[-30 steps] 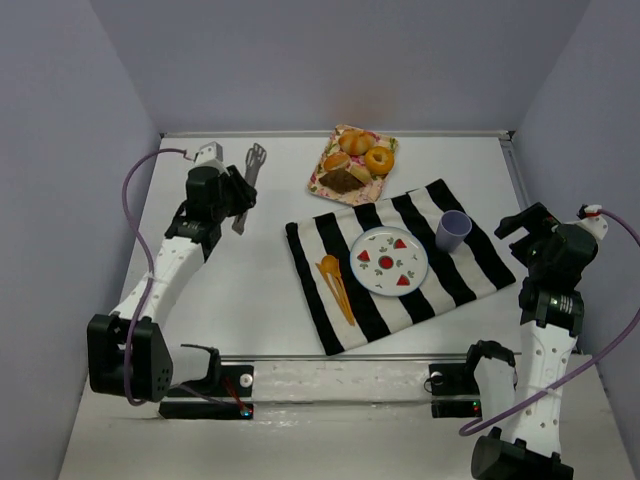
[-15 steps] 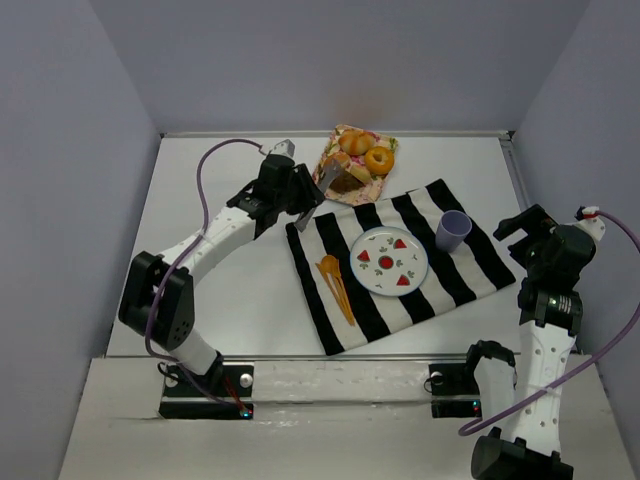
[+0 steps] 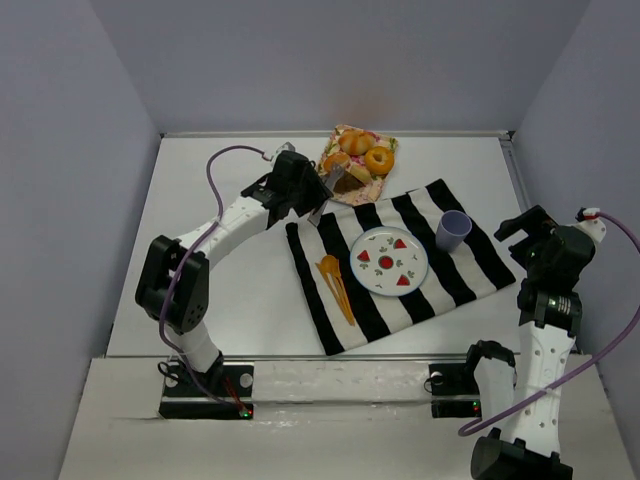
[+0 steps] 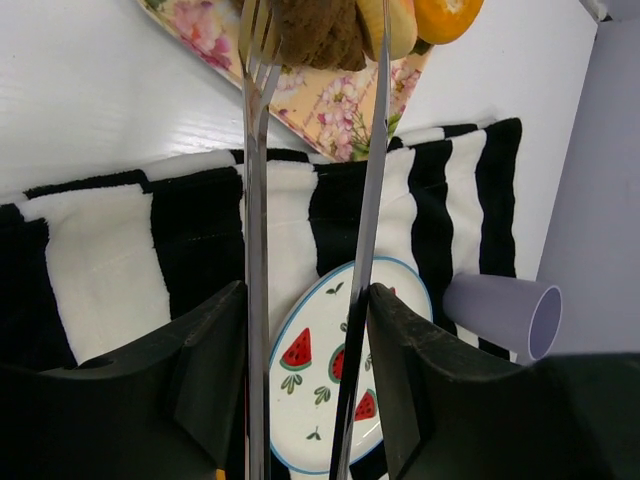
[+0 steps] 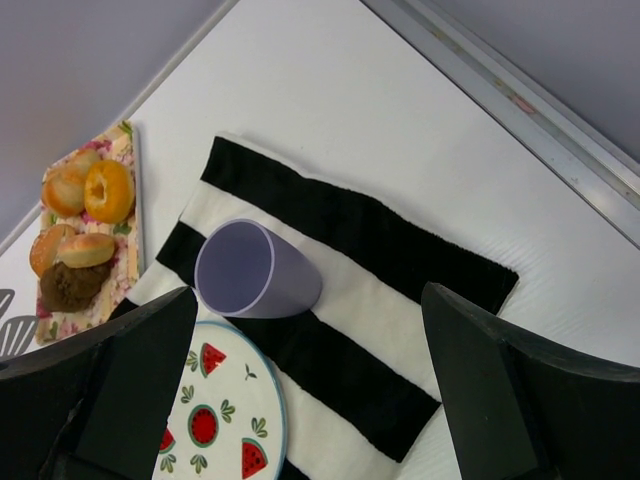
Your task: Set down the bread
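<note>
Straddling the bread [image 4: 315,30], the two blades of the tongs [image 4: 252,220] stand one on each side of the dark wedge. It lies on the floral tray [image 4: 330,105] near the middle of the far edge of the tabletop. The left gripper [image 4: 305,330] is clamped on the tongs' arms, pressing them from outside. Whether the blades already touch the crust I cannot tell. The right gripper [image 3: 528,222] hangs by the right edge, fingers spread and holding nothing.

The likely goal is the watermelon plate [image 3: 395,250] on the striped cloth [image 3: 460,270], so the pinch comes first, and it looks delicate.

- The blades seem to reach only the near end of the wedge. A shallow bite on a rough crust could let it twist out when lifted.
- A pale bun [image 4: 388,22] sits just beside the bread at the right blade. It could be caught or pushed off the tray.
- Squeezing too lightly risks a drop onto the cloth short of the plate, while too much would crush the crumb.
- The purple cup [image 3: 452,231] stands upright just beside the plate, where a wide swing could knock it.
</note>
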Available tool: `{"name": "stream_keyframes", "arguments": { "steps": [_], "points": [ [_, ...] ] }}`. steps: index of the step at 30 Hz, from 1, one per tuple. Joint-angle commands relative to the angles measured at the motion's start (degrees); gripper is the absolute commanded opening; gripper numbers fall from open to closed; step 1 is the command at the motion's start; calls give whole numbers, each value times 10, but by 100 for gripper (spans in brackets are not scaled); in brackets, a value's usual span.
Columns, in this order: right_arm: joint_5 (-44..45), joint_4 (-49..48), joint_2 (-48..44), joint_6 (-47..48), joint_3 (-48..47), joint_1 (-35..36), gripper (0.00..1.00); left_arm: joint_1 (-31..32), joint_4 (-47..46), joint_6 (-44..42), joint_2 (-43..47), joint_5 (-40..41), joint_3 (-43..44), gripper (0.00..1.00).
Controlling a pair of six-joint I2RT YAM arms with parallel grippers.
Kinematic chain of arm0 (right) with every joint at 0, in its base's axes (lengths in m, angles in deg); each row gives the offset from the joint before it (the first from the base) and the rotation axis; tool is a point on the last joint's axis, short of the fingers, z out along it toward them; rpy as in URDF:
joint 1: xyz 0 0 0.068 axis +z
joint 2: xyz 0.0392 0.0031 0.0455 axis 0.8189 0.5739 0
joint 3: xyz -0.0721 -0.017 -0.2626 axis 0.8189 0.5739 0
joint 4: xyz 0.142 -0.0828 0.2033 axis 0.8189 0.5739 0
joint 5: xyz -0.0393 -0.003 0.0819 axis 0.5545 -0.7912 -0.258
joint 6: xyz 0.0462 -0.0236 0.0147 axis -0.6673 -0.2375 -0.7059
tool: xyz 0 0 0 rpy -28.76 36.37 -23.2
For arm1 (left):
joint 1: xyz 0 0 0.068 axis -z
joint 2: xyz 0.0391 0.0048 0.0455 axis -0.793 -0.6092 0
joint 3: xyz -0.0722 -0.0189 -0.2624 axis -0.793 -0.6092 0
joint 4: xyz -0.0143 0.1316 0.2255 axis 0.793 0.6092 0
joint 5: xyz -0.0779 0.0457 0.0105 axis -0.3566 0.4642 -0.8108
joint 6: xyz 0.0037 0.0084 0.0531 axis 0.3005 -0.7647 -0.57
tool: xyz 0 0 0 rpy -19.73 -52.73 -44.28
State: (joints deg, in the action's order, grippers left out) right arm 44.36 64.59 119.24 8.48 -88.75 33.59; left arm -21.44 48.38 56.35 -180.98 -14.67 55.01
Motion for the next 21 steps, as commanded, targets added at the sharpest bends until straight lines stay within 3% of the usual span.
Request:
{"name": "stream_keyframes", "arguments": {
  "steps": [1,21],
  "points": [
    [18,-25,-5,1,4,-3,100,0,9,30,1,9,25,59],
    [45,-25,-11,-5,7,-3,100,2,31,42,-90,-15,99,64]
  ]
}}
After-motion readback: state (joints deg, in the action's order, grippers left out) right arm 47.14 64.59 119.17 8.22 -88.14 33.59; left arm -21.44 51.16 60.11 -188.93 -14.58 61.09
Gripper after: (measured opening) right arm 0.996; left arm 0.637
